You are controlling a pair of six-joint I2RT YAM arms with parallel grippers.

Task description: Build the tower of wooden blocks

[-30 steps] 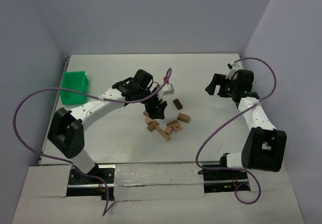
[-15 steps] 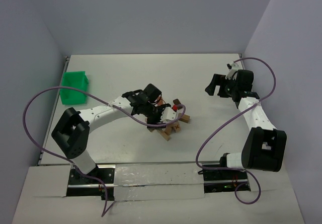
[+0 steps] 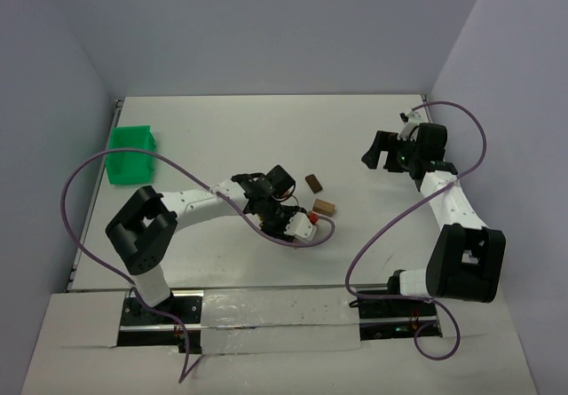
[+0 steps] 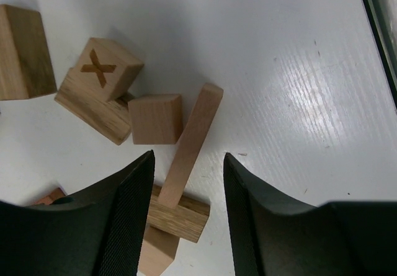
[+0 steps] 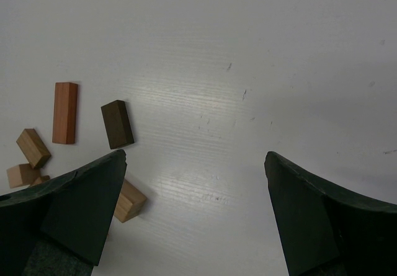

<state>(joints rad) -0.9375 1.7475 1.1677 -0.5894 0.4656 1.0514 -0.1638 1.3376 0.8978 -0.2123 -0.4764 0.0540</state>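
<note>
The wood blocks lie loose in a small pile on the white table; no upright tower shows. In the left wrist view a thin long bar (image 4: pixel 193 133) leans on a short block (image 4: pixel 181 219), beside a cube (image 4: pixel 155 118), the X-marked cube (image 4: pixel 102 69) and a bar under it (image 4: pixel 93 107). My left gripper (image 4: pixel 188 164) is open, low over the pile, its fingers either side of the thin bar. From above it (image 3: pixel 288 220) hides most of the pile; the dark brown block (image 3: pixel 313 182) and a tan block (image 3: pixel 323 206) show. My right gripper (image 3: pixel 377 151) is open and empty, high at the right.
A green plastic tray (image 3: pixel 131 155) stands at the far left. Purple cables loop from both arms, one lying near the pile (image 3: pixel 311 240). The right wrist view shows the dark block (image 5: pixel 117 123), a reddish bar (image 5: pixel 64 112) and bare table under the right gripper (image 5: pixel 195 164).
My left arm has swung toward the near edge and dropped low over the pile, now covering most blocks. The right arm has not moved.
</note>
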